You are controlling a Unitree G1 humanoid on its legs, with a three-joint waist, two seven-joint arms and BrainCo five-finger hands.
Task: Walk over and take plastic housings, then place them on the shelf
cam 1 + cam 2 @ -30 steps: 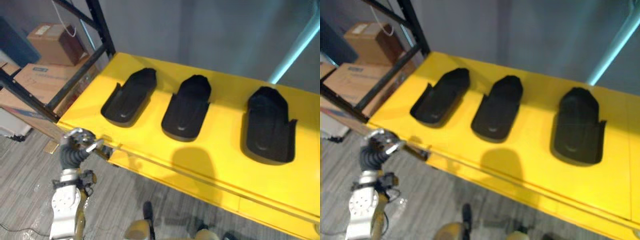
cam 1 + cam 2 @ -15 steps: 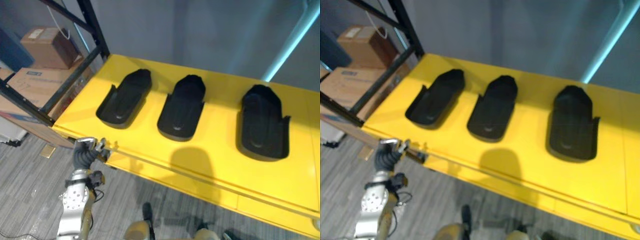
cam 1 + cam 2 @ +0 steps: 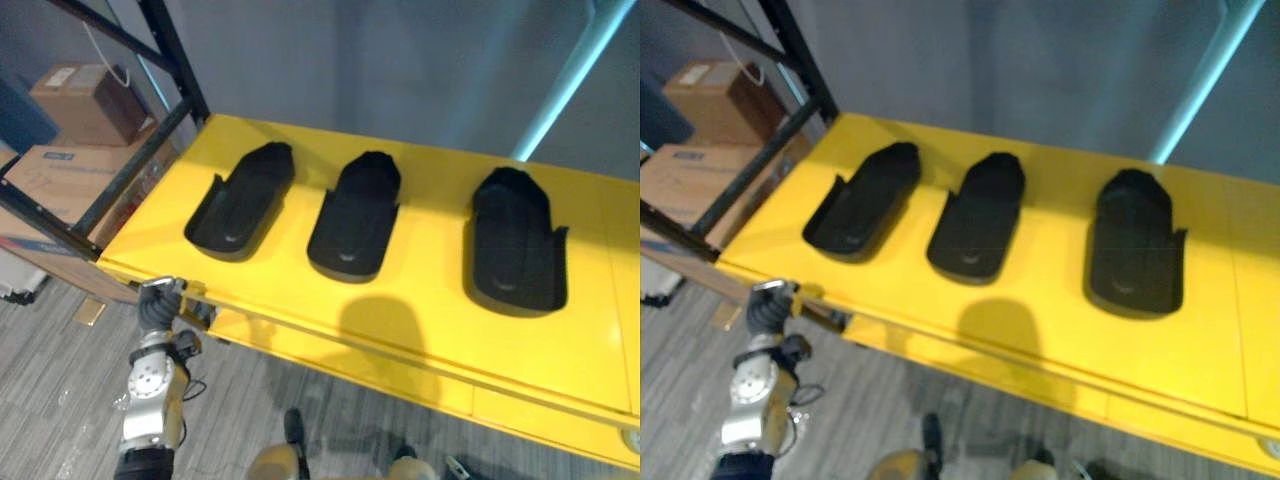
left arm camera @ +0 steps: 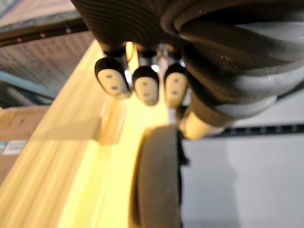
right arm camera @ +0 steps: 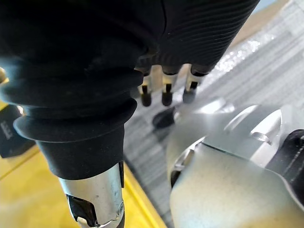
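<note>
Yellow shelf (image 3: 420, 335) carries three black plastic housings (image 3: 355, 215) in a row, mid-frame, apart. Left hand (image 3: 155, 302), lower left at the shelf's front edge: fingers curled, empty. Right hand (image 5: 165, 90): fingers relaxed, empty, above grey floor (image 5: 247, 71).

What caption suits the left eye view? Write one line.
Three black plastic housings lie side by side on the yellow surface, left hand at its front-left corner.

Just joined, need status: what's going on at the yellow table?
Three black moulded plastic housings lie side by side on the yellow table, and none is picked up yet. The robot's left hand is by the table's near left corner, holding nothing and clear of the housings. Its right hand hangs low over the grey floor, fingers relaxed and empty.
</note>
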